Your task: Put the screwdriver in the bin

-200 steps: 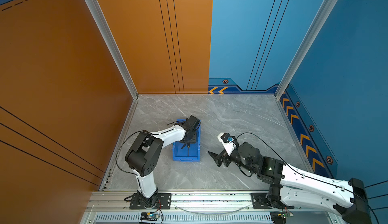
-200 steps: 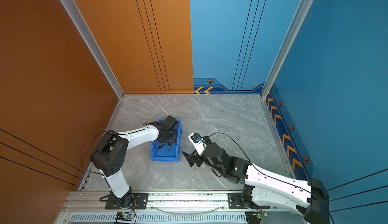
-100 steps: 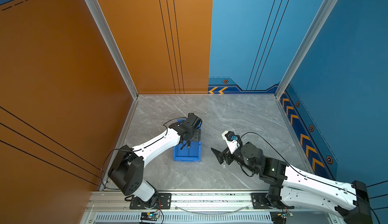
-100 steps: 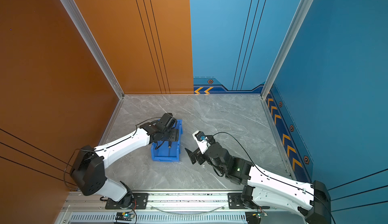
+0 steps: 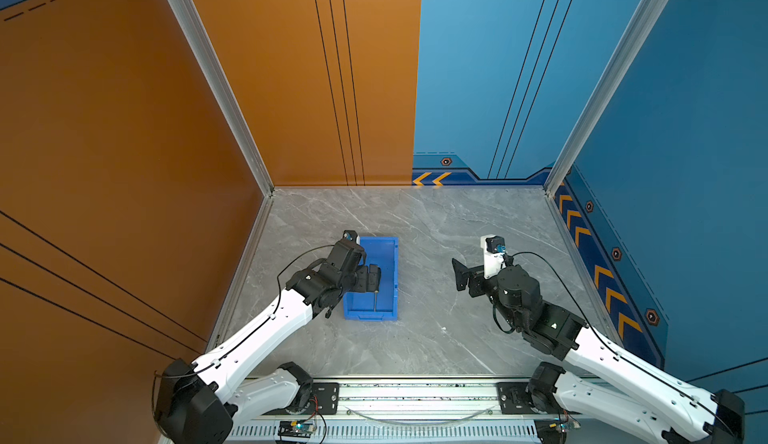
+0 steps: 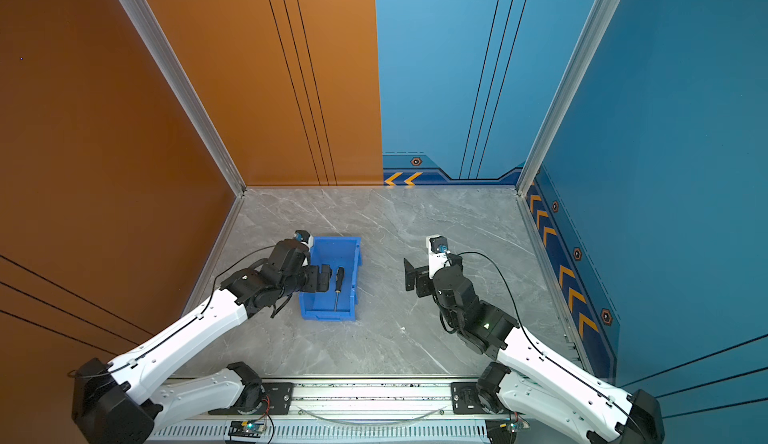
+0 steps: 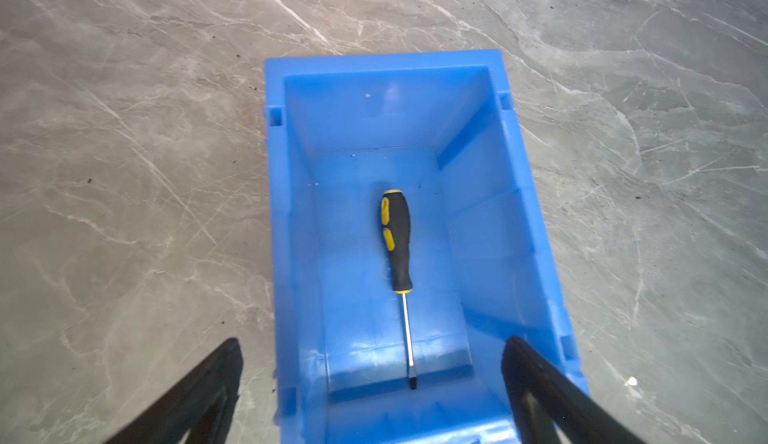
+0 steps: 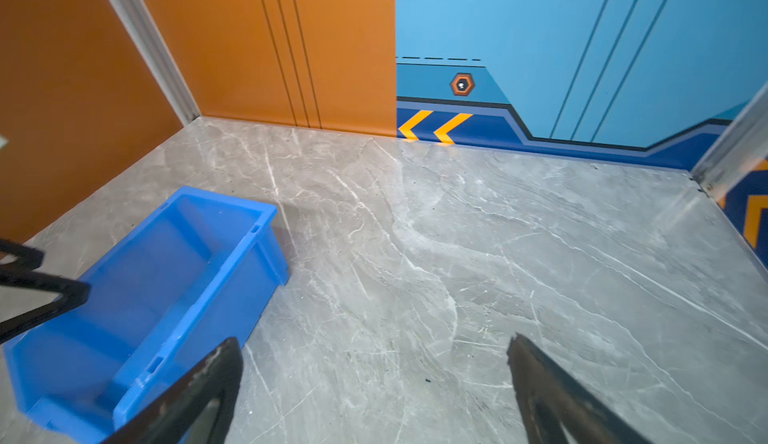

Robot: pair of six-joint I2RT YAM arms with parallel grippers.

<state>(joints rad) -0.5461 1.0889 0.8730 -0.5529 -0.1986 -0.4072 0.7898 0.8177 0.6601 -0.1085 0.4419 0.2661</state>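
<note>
The screwdriver [image 7: 397, 238], with a black and yellow handle and a thin silver shaft, lies flat on the floor of the blue bin [image 7: 511, 101]. Both top views show it there [image 6: 339, 277], its shaft [image 5: 375, 301] pointing at the bin's near end. My left gripper [image 7: 372, 341] hovers above the bin [image 5: 395, 279], open and empty, over the bin's left side [image 6: 320, 278]. My right gripper [image 8: 374, 340] is open over bare table, well right of the bin [image 8: 257, 229], and holds nothing [image 5: 459, 273].
The grey marble table [image 5: 436, 338] is walled by orange panels [image 5: 208, 130] on the left and back and blue panels [image 5: 665, 171] on the right. A metal rail [image 5: 415, 396] with both arm bases runs along the front edge.
My left gripper has opened and let go of the screwdriver, which now lies in the bin; that gripper is still over the bin. My right gripper has moved right and farther back.
</note>
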